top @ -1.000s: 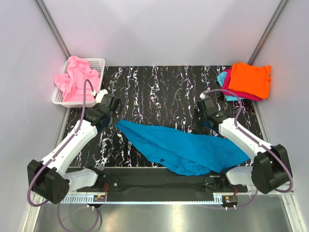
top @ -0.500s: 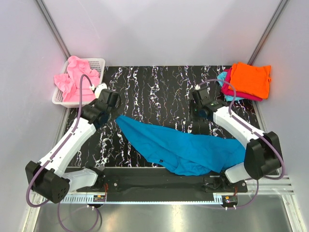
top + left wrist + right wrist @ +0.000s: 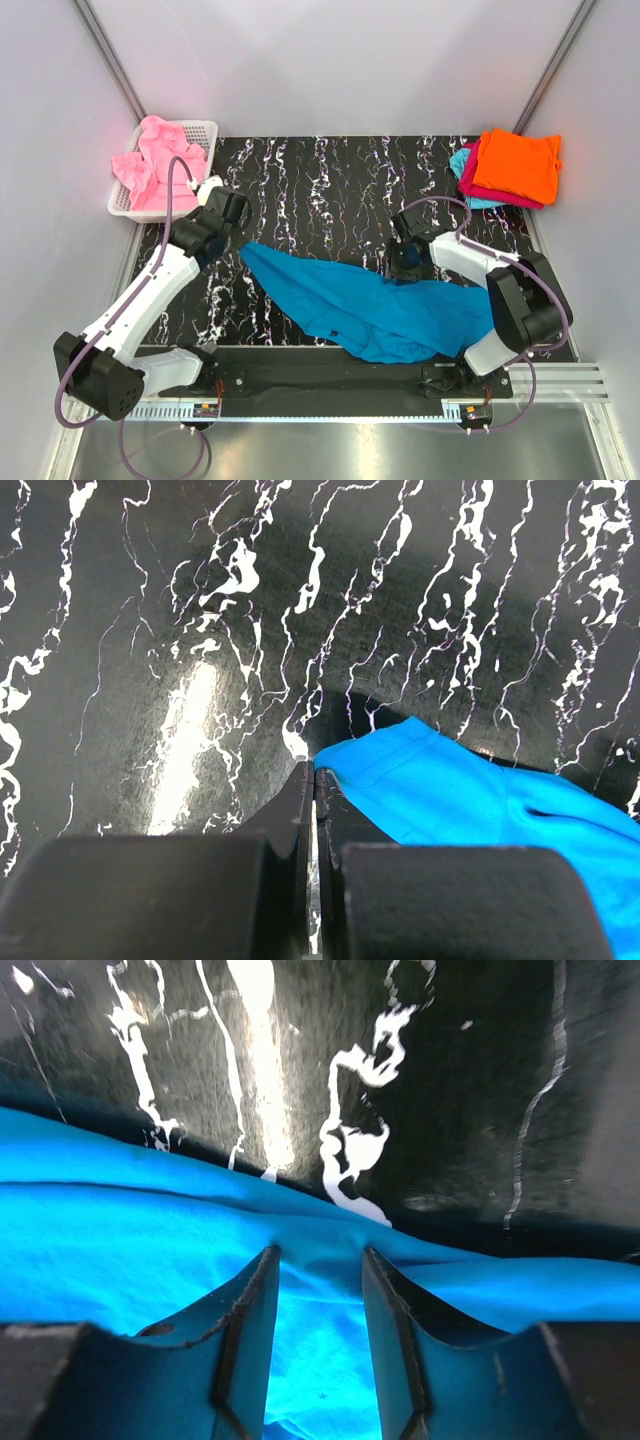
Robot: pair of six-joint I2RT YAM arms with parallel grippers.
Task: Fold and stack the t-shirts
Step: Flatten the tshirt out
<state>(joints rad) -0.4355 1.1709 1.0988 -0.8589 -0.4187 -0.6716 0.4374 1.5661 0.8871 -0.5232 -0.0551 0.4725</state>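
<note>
A teal-blue t-shirt lies crumpled across the near half of the black marbled table. My left gripper is shut on its far left corner, which is held well up above the table. The right gripper is open and points down at the shirt's far edge, with both fingers pressed onto the cloth and a fold of it lying between them. A folded orange t-shirt tops a stack at the back right, over a magenta one and a light cyan one.
A white mesh basket at the back left holds crumpled pink t-shirts. Grey walls close in the table on the left, right and back. The arm bases and a black rail run along the near edge.
The right gripper has opened and come down onto the shirt's far edge. The left gripper shifted slightly, still shut at the corner.
</note>
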